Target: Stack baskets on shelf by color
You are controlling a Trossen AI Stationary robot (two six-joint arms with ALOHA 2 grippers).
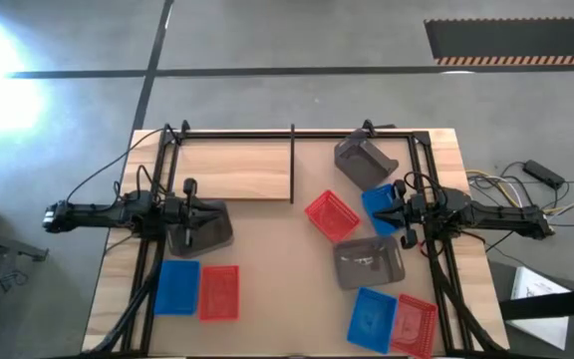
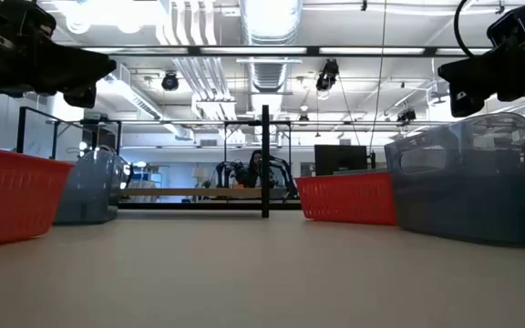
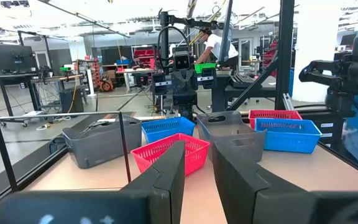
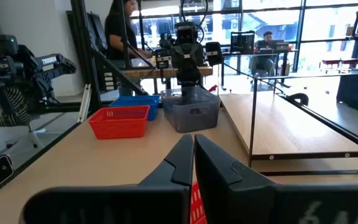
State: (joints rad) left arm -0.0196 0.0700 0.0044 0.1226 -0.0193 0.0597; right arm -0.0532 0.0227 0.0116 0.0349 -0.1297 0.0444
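Observation:
The pale-wood shelf [image 1: 235,170] lies at the table's far left, with its dark divider [image 1: 292,165] at its right end. Several baskets rest on their bases on the tabletop. On the left are a grey basket [image 1: 199,231], a blue one [image 1: 177,286] and a red one [image 1: 219,292]. On the right are a grey basket [image 1: 365,160], a red one [image 1: 330,216], a blue one [image 1: 379,199], another grey one [image 1: 369,262], a blue one [image 1: 372,317] and a red one [image 1: 414,324]. My left gripper [image 3: 199,165] hovers level above the left grey basket, narrowly open. My right gripper [image 4: 194,146] hovers by the blue basket, shut.
A black metal frame [image 1: 297,131] edges the table's far side and both arm mounts. Bare tabletop lies between the two groups of baskets, around [image 1: 277,279]. People sit and stand at desks in the room beyond [image 4: 120,31].

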